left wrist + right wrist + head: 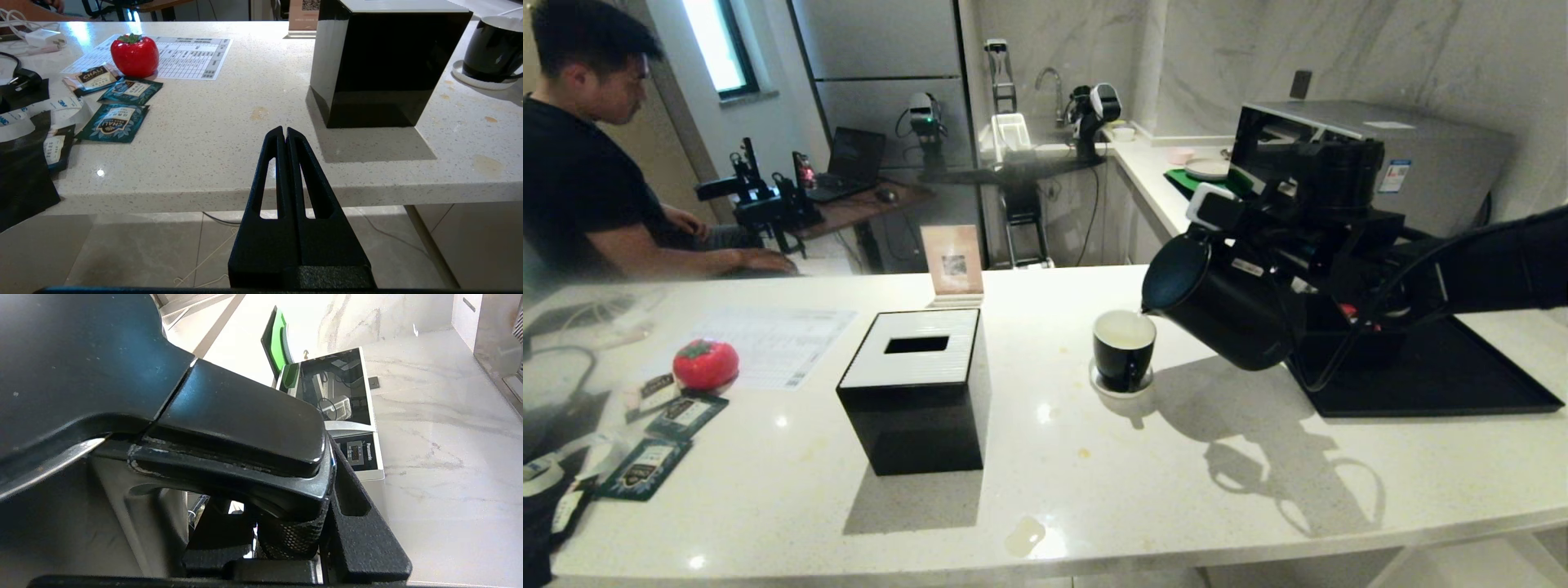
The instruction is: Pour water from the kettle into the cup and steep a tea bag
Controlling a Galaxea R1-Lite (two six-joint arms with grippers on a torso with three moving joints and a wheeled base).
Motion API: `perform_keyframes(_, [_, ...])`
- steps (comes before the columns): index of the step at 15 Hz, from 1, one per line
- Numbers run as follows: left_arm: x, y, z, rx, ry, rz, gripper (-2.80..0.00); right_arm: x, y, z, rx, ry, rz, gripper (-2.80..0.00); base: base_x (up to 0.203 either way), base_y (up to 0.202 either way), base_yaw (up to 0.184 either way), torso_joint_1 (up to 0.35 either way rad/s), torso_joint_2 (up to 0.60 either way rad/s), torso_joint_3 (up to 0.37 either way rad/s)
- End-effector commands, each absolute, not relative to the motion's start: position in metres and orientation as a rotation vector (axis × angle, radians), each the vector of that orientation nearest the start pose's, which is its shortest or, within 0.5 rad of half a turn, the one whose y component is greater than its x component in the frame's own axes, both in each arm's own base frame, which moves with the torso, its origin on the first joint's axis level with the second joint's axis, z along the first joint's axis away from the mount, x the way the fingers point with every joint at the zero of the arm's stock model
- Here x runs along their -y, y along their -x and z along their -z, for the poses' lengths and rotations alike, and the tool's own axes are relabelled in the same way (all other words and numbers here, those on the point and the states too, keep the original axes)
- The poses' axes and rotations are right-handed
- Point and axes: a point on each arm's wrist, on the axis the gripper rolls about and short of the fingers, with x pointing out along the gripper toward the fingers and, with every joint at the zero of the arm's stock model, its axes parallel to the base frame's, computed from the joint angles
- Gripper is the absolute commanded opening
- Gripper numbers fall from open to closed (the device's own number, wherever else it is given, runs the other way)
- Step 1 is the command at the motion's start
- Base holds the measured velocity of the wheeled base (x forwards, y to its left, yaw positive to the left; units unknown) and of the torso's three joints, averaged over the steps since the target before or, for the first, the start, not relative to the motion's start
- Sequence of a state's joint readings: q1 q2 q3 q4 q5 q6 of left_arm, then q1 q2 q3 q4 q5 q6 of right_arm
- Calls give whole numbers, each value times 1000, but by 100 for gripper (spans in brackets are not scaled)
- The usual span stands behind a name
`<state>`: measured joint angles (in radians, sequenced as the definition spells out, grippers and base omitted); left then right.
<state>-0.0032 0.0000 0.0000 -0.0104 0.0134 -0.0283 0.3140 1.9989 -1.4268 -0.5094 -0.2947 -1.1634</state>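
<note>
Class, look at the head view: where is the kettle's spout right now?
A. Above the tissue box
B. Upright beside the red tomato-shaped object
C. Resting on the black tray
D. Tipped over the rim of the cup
D: the kettle, held tilted by the right gripper, has its spout just above the cup.

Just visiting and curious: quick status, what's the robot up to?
Right gripper clamped on kettle handle, spout tipped over cup. Left gripper shut, parked below counter edge. Nothing blocking.
</note>
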Motion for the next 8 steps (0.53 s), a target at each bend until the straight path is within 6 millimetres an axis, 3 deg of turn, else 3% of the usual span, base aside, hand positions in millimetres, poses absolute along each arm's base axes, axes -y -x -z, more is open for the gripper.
perform_keyframes(1, [0,23,-77,9,29,-11,-280,-122,-396,-235,-42,1189,-51,-280,0,0,0,0,0,0])
perform_keyframes(8, [0,23,-77,9,29,-11,-280,-122,-395,-236,-34,1212,-53,-280,0,0,0,0,0,0])
